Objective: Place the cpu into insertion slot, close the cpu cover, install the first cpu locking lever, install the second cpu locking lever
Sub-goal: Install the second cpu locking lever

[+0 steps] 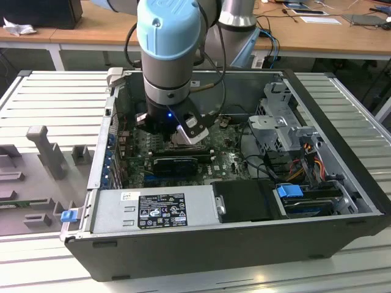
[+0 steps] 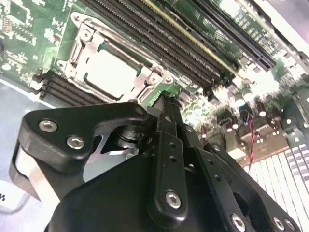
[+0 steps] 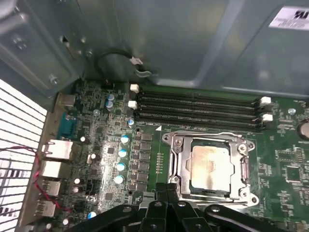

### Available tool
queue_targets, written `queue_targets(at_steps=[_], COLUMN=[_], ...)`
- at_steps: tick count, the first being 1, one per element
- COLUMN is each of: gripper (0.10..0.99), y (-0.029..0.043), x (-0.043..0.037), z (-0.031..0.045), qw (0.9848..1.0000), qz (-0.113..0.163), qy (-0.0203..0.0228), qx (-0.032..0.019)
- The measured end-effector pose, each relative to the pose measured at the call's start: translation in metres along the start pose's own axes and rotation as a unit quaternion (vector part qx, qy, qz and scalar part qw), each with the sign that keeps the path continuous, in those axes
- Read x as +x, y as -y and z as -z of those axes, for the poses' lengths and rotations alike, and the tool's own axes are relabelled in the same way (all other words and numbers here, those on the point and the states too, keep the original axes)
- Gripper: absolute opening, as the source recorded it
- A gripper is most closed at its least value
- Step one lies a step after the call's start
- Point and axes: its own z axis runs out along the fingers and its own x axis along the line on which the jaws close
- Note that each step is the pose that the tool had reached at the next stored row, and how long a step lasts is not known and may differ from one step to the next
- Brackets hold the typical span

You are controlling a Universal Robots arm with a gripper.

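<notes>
**Q:** What are the largest items shown?

**A:** An open computer case [image 1: 342, 201] lies on a slatted metal table [image 1: 43, 97]. A robot arm [image 1: 168, 43] with a blue joint reaches down into the case over the green circuit board [image 1: 220, 160], towards the exterior view's left of the middle. A drive cage [image 1: 284, 119] stands at the exterior view's right; a grey power supply [image 1: 156, 210] lies along the near wall.

**Q:** Where is the cpu?

**A:** In both wrist views the cpu [image 3: 211, 166] lies flat in the insertion slot [image 3: 195, 189]. The cpu cover [image 3: 210, 137] is down around it, its square window showing the pale metal top. Long black memory slots [image 3: 198, 107] run just beside the socket.

**Q:** What is the state of the gripper?

**A:** The gripper [image 2: 165, 105] hangs just above the board, near the socket edge but apart from it. In the second wrist view its black fingers [image 2: 169, 121] meet at the tip with nothing between them, so it is closed and empty.

**Q:** Are the locking levers fastened?

**A:** That cannot be told; the metal frame hides the detail.
</notes>
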Motion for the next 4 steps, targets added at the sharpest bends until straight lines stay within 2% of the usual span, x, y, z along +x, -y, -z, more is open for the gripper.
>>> queue_targets(at_steps=[4], gripper=[0.106], y=[-0.0003], x=[0.0000], z=[0.0008], qw=[1.0000], qz=[0.000], qy=[0.0000], qx=[-0.0001])
